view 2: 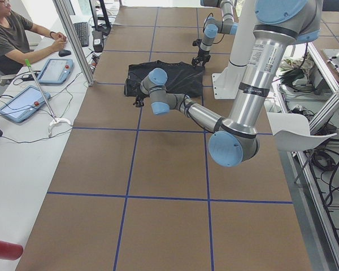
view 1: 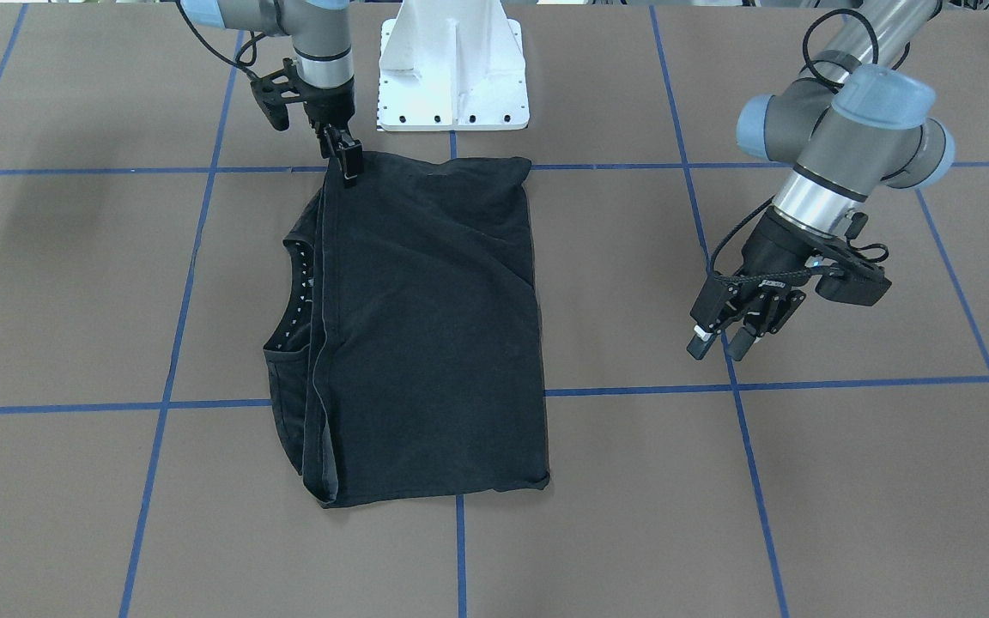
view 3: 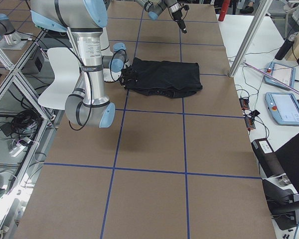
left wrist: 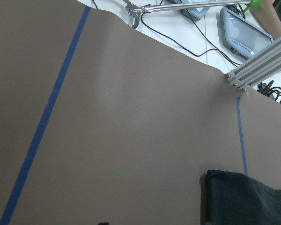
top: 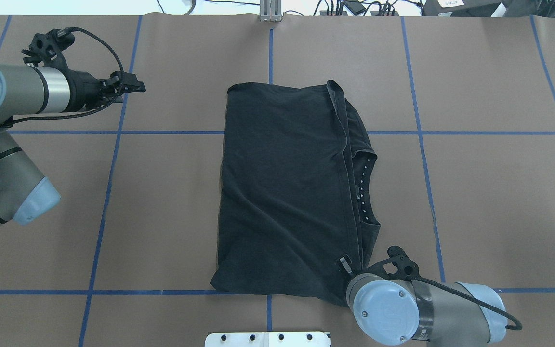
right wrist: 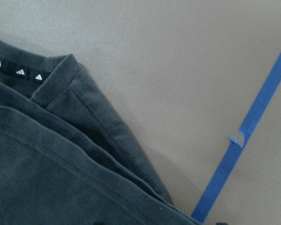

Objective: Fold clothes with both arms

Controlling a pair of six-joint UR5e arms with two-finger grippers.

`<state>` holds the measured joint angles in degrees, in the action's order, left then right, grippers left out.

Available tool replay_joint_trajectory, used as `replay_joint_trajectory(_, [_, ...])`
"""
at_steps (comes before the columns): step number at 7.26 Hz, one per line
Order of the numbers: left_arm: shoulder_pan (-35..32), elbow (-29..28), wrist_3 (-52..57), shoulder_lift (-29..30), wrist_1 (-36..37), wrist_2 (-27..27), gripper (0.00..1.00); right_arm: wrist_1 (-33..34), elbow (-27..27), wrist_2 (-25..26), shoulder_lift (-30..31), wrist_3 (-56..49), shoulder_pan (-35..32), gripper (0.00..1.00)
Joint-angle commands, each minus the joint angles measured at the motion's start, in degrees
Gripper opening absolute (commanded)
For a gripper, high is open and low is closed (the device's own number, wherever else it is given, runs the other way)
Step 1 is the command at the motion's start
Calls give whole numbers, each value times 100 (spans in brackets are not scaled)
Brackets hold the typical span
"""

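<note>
A black T-shirt (view 1: 434, 326) (top: 282, 193) lies folded lengthwise into a rectangle at the table's middle. Its collar (top: 363, 193) (right wrist: 18, 72), lined with small white logos, peeks out along the side toward my right arm. The right gripper (view 1: 344, 159) (top: 344, 265) is down at the shirt's near corner on the folded hem, and its jaws look open around that edge. Well off the shirt, the left gripper (view 1: 722, 348) (top: 135, 87) hangs open and empty above bare table. A corner of the shirt (left wrist: 243, 201) shows in the left wrist view.
The white base pedestal (view 1: 452, 77) stands just behind the shirt's near edge. Blue tape lines (view 1: 632, 390) grid the brown table. Beyond the far edge a seated person (view 2: 17, 39) works at a bench with tablets (view 2: 22, 101) and cables. Bare table lies either side of the shirt.
</note>
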<state>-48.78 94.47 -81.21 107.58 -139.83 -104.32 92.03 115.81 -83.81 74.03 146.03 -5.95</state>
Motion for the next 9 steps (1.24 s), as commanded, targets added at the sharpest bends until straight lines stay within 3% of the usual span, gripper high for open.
replay_joint_trajectory(1, [0,1,0,0,0,-1,73,-1,-41,5,-11,-92,-29,77])
replay_joint_trajectory(4, [0,1,0,0,0,8,73,-1,-67,40,-3,-110,-38,76])
replay_joint_trajectory(5, [0,1,0,-9,0,-1,73,-1,-85,40,-29,-188,-38,68])
replay_joint_trajectory(8, [-9,10,0,-9,0,-1,73,-1,-94,49,-38,-189,-38,10])
replay_joint_trajectory(9, [-9,10,0,-9,0,-1,73,-1,-85,40,-29,-207,-29,0])
